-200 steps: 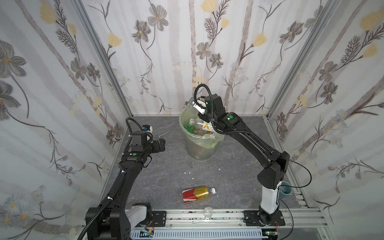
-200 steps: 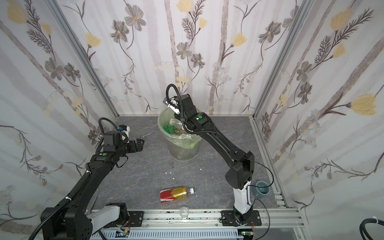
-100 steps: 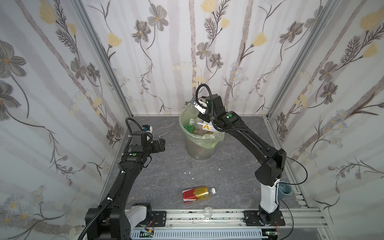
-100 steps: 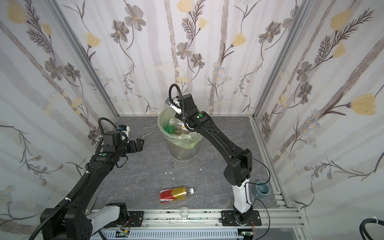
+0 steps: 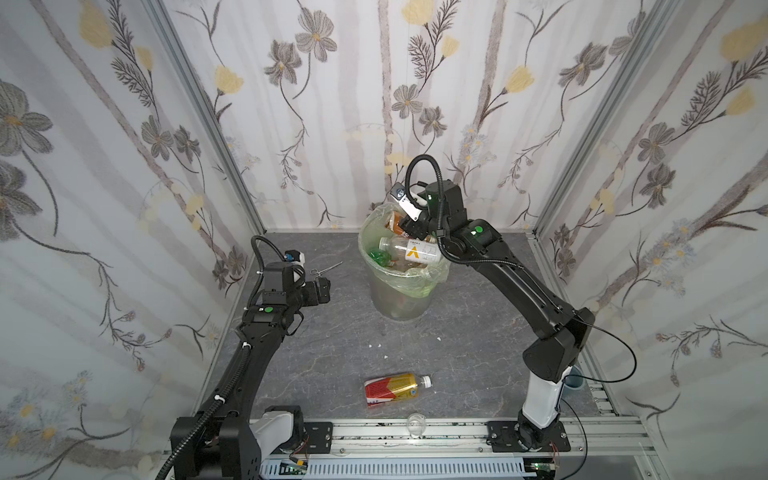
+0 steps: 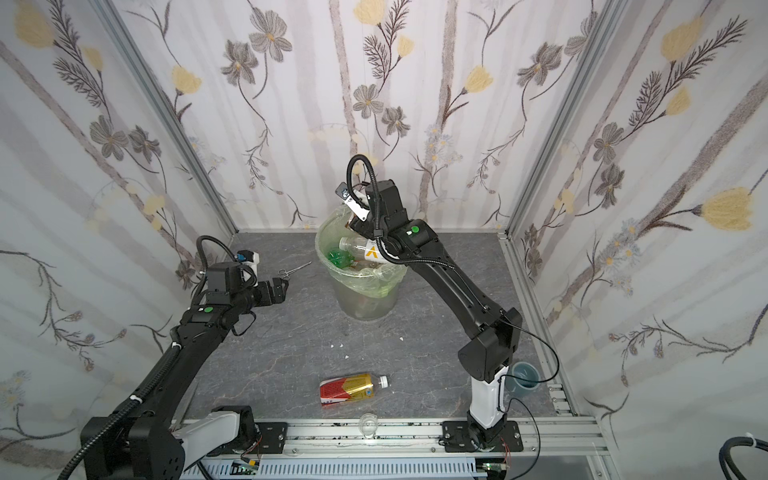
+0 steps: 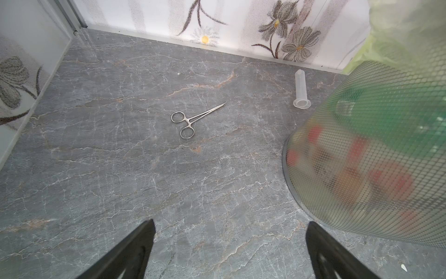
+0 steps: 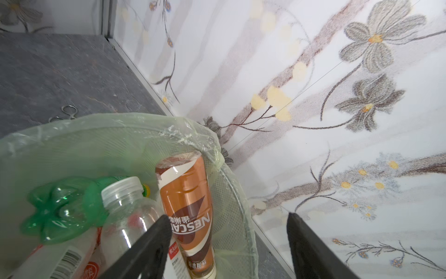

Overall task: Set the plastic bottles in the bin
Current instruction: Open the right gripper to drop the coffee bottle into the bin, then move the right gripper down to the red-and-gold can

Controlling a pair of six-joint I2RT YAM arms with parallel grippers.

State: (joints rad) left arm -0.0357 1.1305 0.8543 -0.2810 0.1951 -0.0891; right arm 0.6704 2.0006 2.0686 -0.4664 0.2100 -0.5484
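Note:
The bin (image 5: 399,299) (image 6: 365,299), pale and mesh-walled with a green bag, stands at the back middle. It holds several plastic bottles: a green one (image 8: 58,210), a clear one (image 8: 125,210) and a brown-orange one (image 8: 185,193) leaning upside down on the far wall. My right gripper (image 8: 229,219) (image 5: 409,226) hangs open over the bin's rim, the brown-orange bottle beside one finger and not clamped. A red-gold bottle (image 5: 392,388) (image 6: 347,388) lies on the floor near the front. My left gripper (image 7: 230,224) (image 5: 322,291) is open and empty, left of the bin (image 7: 374,145).
Steel forceps (image 7: 193,119) (image 5: 326,269) and a clear tube (image 7: 301,89) lie on the floor behind the left gripper. A small glass cup (image 5: 415,424) sits at the front rail, a grey-blue cup (image 6: 524,376) by the right arm's base. Walls close three sides.
The right gripper's jaws have spread apart over the bin and the brown-orange bottle now rests in it. The right arm's elbow shifted slightly. The left arm has not moved.

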